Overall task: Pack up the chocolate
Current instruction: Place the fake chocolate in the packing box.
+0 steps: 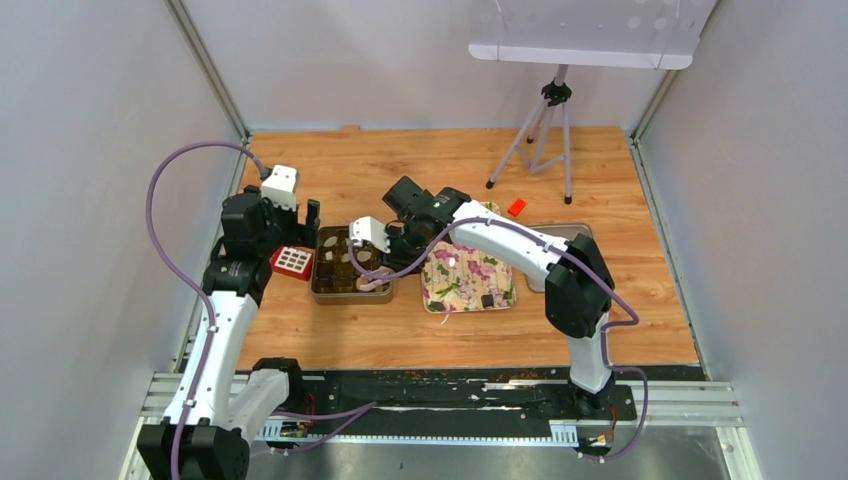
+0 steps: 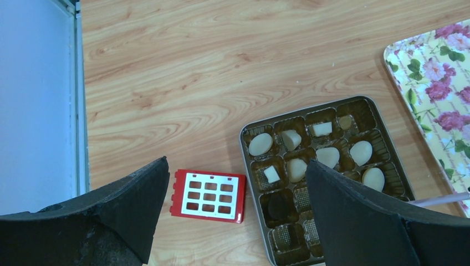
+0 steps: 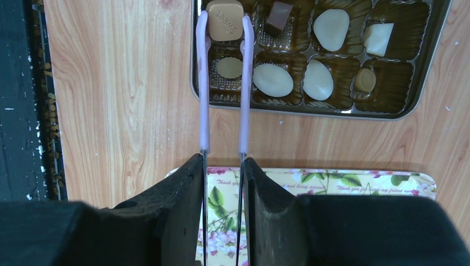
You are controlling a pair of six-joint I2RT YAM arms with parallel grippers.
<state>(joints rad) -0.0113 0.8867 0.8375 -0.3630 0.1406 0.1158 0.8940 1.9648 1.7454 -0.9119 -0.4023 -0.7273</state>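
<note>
At bottom centre, the right gripper [image 3: 221, 166] is clamping slim lilac tongs [image 3: 203, 83]. Their tips are pinching a square tan chocolate [image 3: 225, 20] over a left-edge cell of the ribbed gold box [image 3: 310, 112], cream ovals [image 3: 272, 79] sitting alongside. The left gripper [image 2: 237, 163] is gaping over open wood [image 2: 194, 83].

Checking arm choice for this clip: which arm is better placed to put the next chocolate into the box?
Right. The right gripper pinches lilac-tipped metal tongs holding a tan square chocolate stamped Sweet above the gold compartmented box. The left gripper hangs open and empty.
</note>
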